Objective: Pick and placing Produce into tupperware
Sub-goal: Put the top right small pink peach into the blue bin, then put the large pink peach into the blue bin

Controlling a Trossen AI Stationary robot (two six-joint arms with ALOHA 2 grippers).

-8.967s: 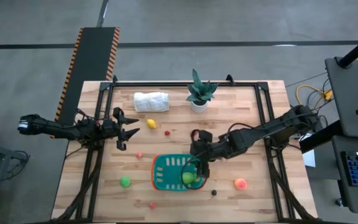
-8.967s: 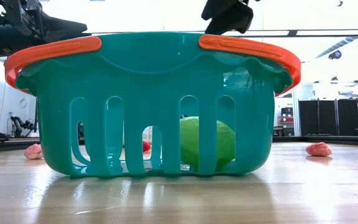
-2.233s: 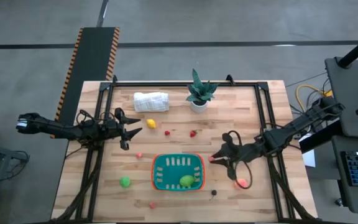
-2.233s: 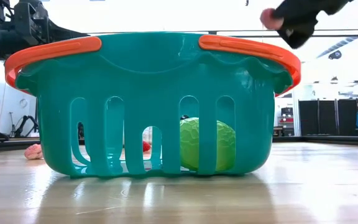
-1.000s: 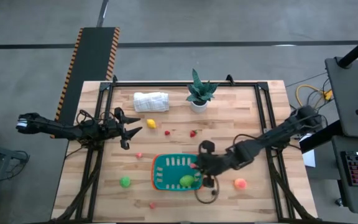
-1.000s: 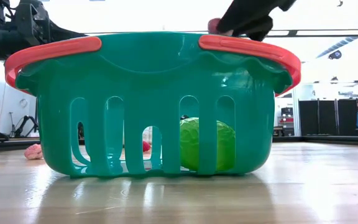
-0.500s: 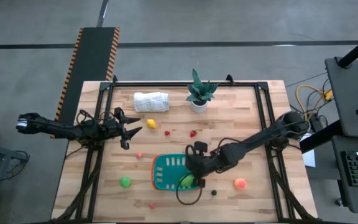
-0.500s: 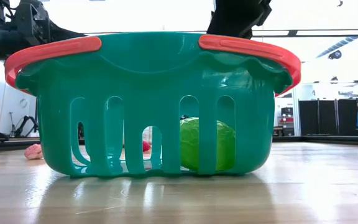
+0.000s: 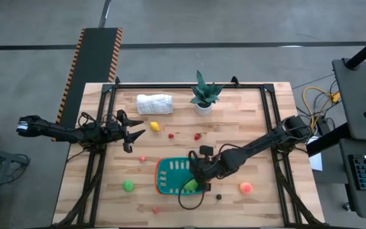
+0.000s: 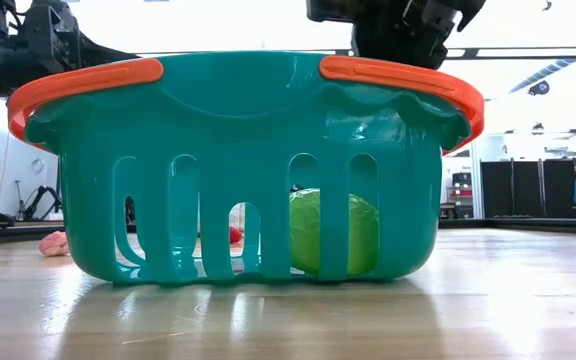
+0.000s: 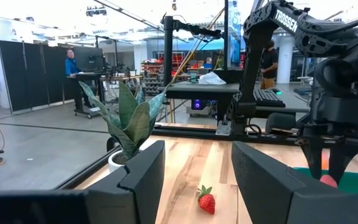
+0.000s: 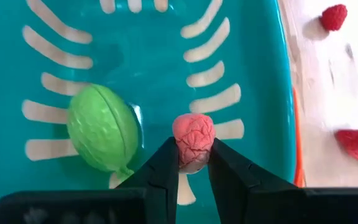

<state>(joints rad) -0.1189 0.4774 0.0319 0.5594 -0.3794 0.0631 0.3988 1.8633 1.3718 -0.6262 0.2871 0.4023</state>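
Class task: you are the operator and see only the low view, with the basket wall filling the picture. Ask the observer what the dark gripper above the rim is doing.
Operator: Is that gripper carrying anything?
Observer: Yes. The right gripper is shut on a pink lumpy fruit.
Operator: Is it over the basket?
Observer: Yes, above the teal floor of the basket, beside the green fruit lying inside.
Operator: And the other arm?
Observer: The left gripper waits open near the yellow fruit, away from the basket.

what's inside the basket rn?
One green fruit lies on the floor of the basket. The right hand hangs above the inside, gripping a pink lumpy piece, not yet dropped. The hand hides a strip of floor beneath it.
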